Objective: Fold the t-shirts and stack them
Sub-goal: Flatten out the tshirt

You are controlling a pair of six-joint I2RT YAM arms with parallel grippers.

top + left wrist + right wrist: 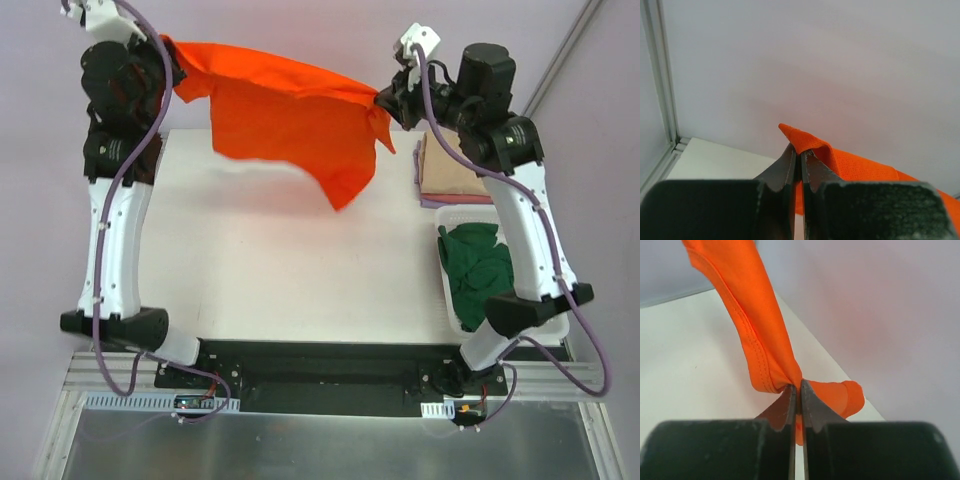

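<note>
The bright orange t-shirt [285, 115] hangs in the air, stretched between both grippers above the far edge of the white table [290, 270]. My left gripper [172, 62] is shut on its left end; the cloth [840, 160] is pinched at the jaw tips of that gripper [800, 152]. My right gripper [385, 100] is shut on the shirt's right end; a hemmed fold [755, 330] is clamped in that gripper [796, 386]. A dark green t-shirt [478, 265] lies in the white basket [447, 300]. A folded beige shirt [450, 170] lies on a lilac one [425, 200] at the far right.
The basket stands at the table's right edge, under my right arm. A metal frame post [560, 60] runs up the wall at the back right. The wall lies close behind both grippers.
</note>
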